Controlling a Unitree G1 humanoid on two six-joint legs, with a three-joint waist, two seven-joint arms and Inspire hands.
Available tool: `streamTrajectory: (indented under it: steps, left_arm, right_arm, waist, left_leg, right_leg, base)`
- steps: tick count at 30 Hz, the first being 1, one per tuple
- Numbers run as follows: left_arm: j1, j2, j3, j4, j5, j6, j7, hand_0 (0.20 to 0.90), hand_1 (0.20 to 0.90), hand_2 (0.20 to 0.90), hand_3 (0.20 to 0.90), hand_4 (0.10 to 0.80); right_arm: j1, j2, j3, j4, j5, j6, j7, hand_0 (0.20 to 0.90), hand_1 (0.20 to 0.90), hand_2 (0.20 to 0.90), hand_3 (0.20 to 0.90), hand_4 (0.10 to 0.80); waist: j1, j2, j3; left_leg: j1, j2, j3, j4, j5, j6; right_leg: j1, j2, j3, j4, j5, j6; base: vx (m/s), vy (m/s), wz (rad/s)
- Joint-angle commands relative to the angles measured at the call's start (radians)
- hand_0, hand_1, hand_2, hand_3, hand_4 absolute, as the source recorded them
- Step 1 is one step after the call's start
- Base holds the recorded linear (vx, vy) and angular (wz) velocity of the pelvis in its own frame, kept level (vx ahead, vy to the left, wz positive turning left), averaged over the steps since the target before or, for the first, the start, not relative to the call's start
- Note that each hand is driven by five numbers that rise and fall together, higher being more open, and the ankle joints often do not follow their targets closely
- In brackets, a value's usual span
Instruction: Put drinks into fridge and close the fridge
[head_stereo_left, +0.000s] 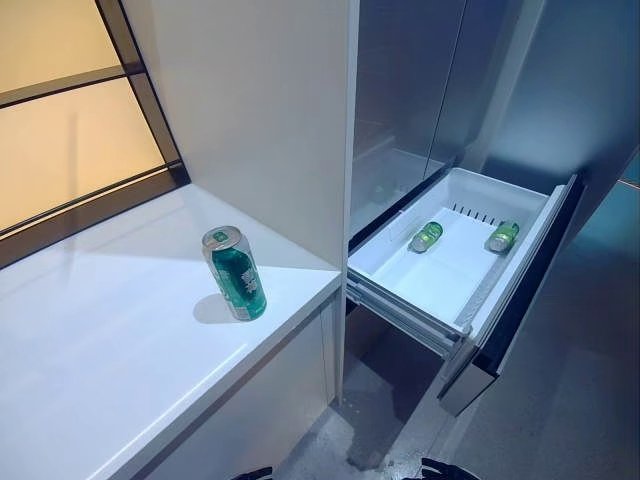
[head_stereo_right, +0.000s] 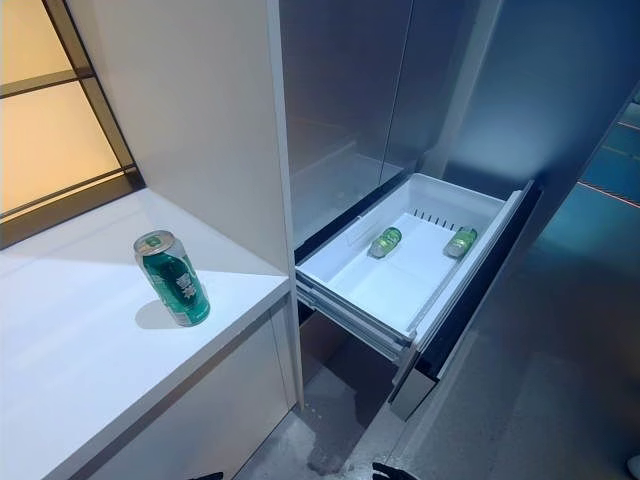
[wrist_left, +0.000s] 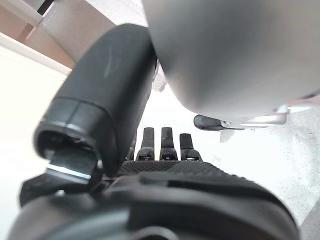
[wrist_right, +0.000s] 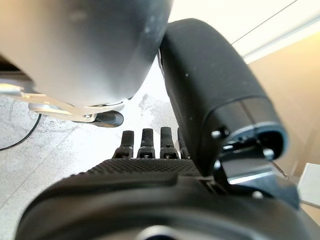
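I have one green can (head_stereo_left: 235, 272) standing upright on the white counter (head_stereo_left: 110, 350), near its front right corner and well apart from the fridge drawer (head_stereo_left: 455, 262), which is pulled out to my right. Two more drinks, small green bottles by the look of them (head_stereo_left: 427, 236) (head_stereo_left: 503, 236), already lie on their sides near the back of the drawer, apart from each other. Only the fingertips of both hands show at the bottom edge of the head views. In the wrist views the left hand (wrist_left: 162, 150) and right hand (wrist_right: 145, 147) both hang down by my sides toward the floor, fingers straight and relaxed, holding nothing. So I judge the last can is still to be fetched, then the drawer shut. The risks I see: the can is tall and narrow, so a sideways brush from my fingers on the way in could tip it and roll it off the counter's edge. The drawer's rim sits about level with the counter, and letting go too high could make the can bounce or knock the bottles. Pushing the drawer off-centre could jam it on its rails.
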Motion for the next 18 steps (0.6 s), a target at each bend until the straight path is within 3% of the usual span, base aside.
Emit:
streamTrajectory:
  steps: [1,12,16,18]
  left_arm:
    - [-0.044,-0.006,-0.014,0.033,0.012,-0.013,-0.022,0.9,0.9,0.9,0.9,0.8]
    - [-0.049,-0.004,-0.022,0.019,-0.005,-0.06,-0.031,0.9,0.9,0.9,0.9,0.8]
    - [-0.06,0.004,-0.042,-0.018,0.019,-0.179,-0.053,0.9,0.9,0.9,0.9,0.8]
    - [-0.075,0.023,-0.093,-0.095,0.065,-0.292,-0.071,0.9,0.9,0.9,0.9,0.8]
  right_arm:
    - [-0.046,-0.003,0.029,0.049,-0.031,-0.004,0.037,0.9,0.9,0.9,0.9,0.8]
    - [-0.053,-0.009,0.029,0.045,-0.033,0.003,0.038,0.9,0.9,0.9,0.9,0.8]
    - [-0.059,-0.015,0.037,0.038,-0.033,0.012,0.041,0.9,0.9,0.9,0.9,0.8]
    - [-0.064,-0.028,0.044,0.024,-0.032,0.025,0.045,0.9,0.9,0.9,0.9,0.8]
  waist:
    - [0.022,-0.016,0.004]
    - [0.022,-0.014,0.006]
    - [0.02,-0.011,0.007]
    - [0.02,-0.006,0.012]
  left_leg:
    - [-0.051,-0.044,0.064,0.041,-0.046,0.006]
    - [-0.052,-0.044,0.064,0.042,-0.046,0.006]
    - [-0.054,-0.043,0.064,0.041,-0.044,0.004]
    - [-0.058,-0.041,0.065,0.042,-0.042,0.003]
  right_leg:
    - [-0.035,-0.002,0.003,0.09,-0.087,0.051]
    - [-0.036,-0.003,0.004,0.092,-0.088,0.052]
    - [-0.038,-0.003,0.007,0.091,-0.086,0.054]
    - [-0.043,-0.002,0.008,0.092,-0.086,0.055]
  base:
    - [0.0,0.0,0.0]
    - [0.0,0.0,0.0]
    - [0.0,0.0,0.0]
    - [-0.04,0.02,-0.01]
